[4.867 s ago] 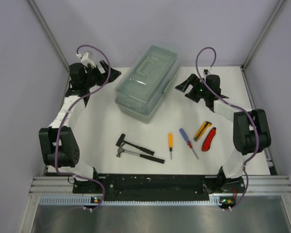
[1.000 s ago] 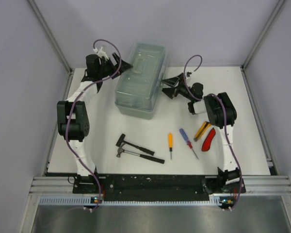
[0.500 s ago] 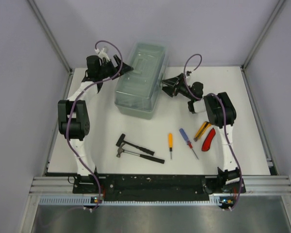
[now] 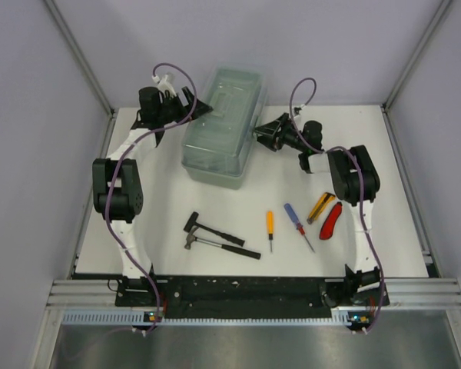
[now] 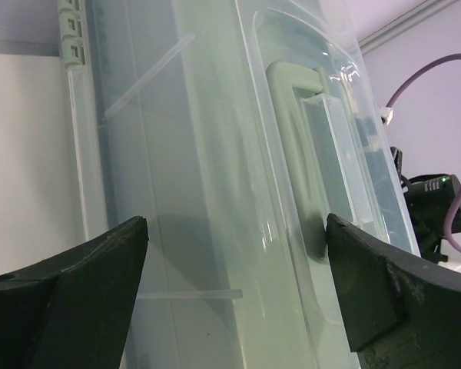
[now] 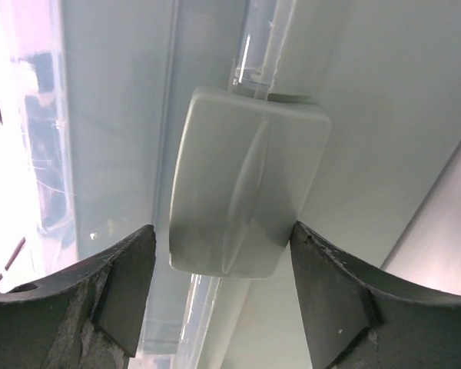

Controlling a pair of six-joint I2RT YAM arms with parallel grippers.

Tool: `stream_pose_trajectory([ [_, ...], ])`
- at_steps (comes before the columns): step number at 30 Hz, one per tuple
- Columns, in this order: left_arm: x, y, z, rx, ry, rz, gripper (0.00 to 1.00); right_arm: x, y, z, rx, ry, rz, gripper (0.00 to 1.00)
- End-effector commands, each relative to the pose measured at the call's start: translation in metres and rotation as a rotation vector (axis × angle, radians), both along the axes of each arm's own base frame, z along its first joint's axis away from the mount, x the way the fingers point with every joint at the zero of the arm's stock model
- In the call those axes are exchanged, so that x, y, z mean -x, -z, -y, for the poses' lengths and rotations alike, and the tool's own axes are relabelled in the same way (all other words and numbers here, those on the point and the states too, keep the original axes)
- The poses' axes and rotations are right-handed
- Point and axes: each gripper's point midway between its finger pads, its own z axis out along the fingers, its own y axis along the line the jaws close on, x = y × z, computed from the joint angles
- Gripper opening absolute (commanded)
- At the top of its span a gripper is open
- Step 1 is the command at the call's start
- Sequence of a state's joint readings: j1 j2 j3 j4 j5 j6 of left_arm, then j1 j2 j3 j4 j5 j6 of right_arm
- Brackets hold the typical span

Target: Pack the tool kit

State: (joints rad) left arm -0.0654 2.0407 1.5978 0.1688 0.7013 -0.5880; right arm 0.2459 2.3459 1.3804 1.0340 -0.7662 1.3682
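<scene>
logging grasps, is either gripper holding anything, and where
Nothing held: the right gripper is open around the toolbox latch, the left gripper open at its lid.

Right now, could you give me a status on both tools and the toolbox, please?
Left tool open at the toolbox. Right tool open, bracketing the front latch. Toolbox closed; hammers, screwdrivers, cutters loose on table. Nothing blocking the latch.

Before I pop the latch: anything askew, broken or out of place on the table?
Nothing stands out. The toolbox sits closed and intact, just turned at an angle. The right gripper is open around its latch, the left gripper open at the lid. Hammers, screwdrivers and cutters lie loose, unpacked.
</scene>
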Motion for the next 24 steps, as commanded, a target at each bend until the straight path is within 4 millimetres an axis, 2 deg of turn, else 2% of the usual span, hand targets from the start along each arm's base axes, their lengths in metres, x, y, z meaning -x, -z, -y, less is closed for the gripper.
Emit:
stream_pose_trajectory([
  [1,0.071,0.041,0.086,0.025,0.311,-0.2,0.96,0.019,-0.054,-0.048,0.067,-0.091,0.154,0.64],
  [10,0.077,0.045,0.094,0.022,0.336,-0.21,0.96,0.024,-0.065,-0.054,-0.025,-0.116,0.141,0.43],
  [17,0.078,0.05,0.093,0.008,0.32,-0.233,0.96,0.014,-0.049,-0.051,0.092,-0.049,0.057,0.39],
  [24,0.077,0.051,0.092,-0.005,0.307,-0.237,0.95,0.007,-0.038,-0.049,0.136,0.003,-0.034,0.32],
])
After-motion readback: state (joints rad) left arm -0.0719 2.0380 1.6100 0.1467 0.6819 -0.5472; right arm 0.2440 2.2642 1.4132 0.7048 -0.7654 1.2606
